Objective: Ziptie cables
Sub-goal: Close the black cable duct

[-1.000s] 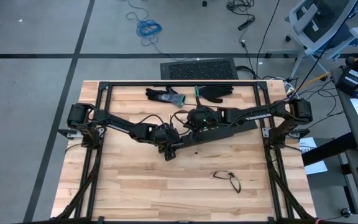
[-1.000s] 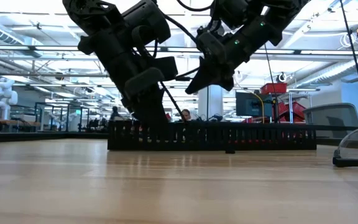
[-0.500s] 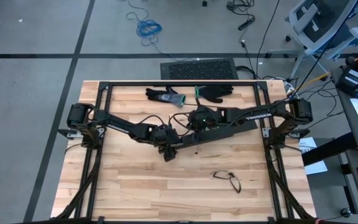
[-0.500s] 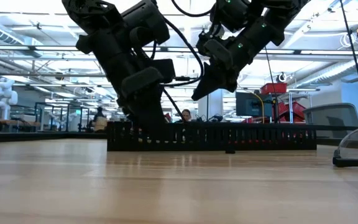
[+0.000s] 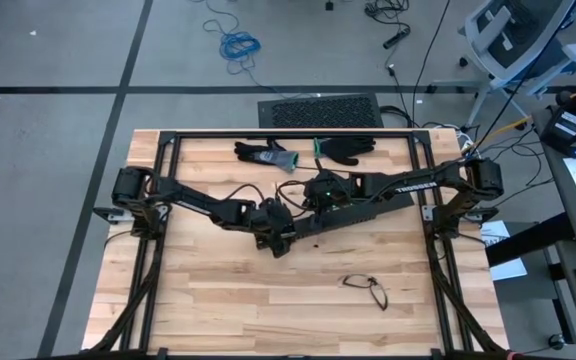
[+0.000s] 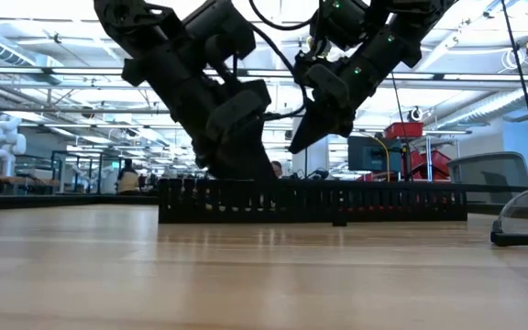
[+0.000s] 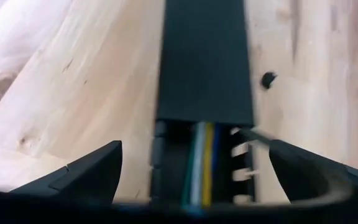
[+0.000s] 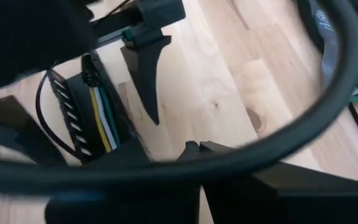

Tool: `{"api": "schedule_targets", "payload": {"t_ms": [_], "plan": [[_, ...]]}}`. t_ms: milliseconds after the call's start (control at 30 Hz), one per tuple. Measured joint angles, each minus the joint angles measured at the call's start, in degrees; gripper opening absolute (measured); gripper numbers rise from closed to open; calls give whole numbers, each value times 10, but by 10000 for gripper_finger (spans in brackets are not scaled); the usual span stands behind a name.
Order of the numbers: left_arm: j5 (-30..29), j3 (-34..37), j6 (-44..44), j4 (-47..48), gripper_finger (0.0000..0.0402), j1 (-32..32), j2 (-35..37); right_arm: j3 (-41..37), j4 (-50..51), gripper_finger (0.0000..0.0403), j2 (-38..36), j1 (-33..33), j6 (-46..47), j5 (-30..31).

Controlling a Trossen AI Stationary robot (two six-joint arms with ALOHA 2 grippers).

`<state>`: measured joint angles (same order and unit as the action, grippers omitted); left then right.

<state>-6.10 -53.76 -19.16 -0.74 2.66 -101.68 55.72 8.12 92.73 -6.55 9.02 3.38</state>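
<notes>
The cables point(image 7: 201, 163) lie in the slotted duct point(image 7: 204, 62) between your wide-spread left gripper point(image 7: 194, 180); right gripper point(image 6: 308, 137) hangs shut alongside. Next, you'll likely lower and pinch them.

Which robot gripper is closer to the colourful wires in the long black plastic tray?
The left gripper, open, straddles the long black slotted plastic duct right over the thin coloured cables. The right gripper, shut, hangs above the duct, farther along it.

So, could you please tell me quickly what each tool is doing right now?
Left tool: open, straddling the black duct where the cables lie, holding nothing.
Right tool: shut, above the duct, nothing visibly held.
</notes>
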Motion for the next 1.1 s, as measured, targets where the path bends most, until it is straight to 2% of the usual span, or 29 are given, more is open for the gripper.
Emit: {"api": "schedule_targets", "payload": {"t_ms": [367,733,1100], "plan": [[-28,0,0,-17,390,0,-36,0,2,0,0,0,-2,0],[-51,0,3,-25,319,0,-36,0,1,0,0,-2,0,0],[-58,0,6,-49,294,0,-36,0,0,0,0,-2,7,0]]}}
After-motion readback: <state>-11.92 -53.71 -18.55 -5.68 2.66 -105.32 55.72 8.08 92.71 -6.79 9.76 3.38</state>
